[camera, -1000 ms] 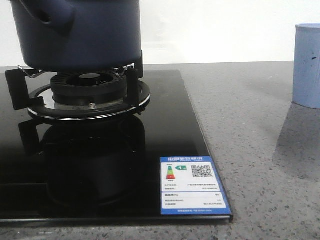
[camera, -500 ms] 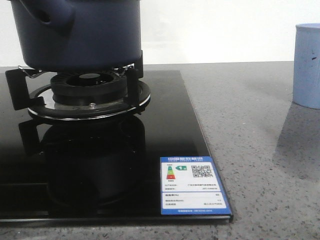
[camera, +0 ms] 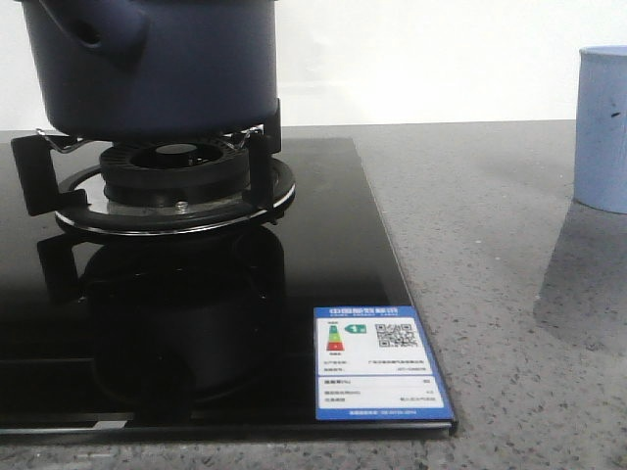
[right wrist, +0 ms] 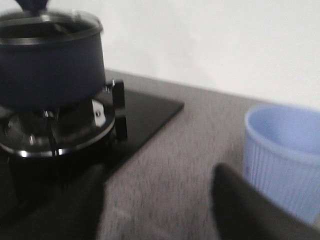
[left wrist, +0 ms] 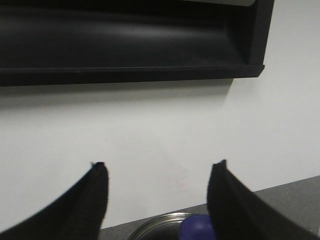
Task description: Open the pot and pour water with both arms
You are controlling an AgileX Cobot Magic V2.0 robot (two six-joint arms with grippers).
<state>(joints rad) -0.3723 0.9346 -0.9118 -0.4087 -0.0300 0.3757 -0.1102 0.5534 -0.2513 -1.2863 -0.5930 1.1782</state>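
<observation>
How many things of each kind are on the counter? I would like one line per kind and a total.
Pot: 1
Lid: 1
Cup: 1
Stove: 1
Total: 4

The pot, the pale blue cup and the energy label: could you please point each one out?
pot (camera: 167, 69), front view, its dark side wall.
pale blue cup (right wrist: 280, 155), right wrist view, its ribbed side.
energy label (camera: 377, 362), front view, its middle.
</observation>
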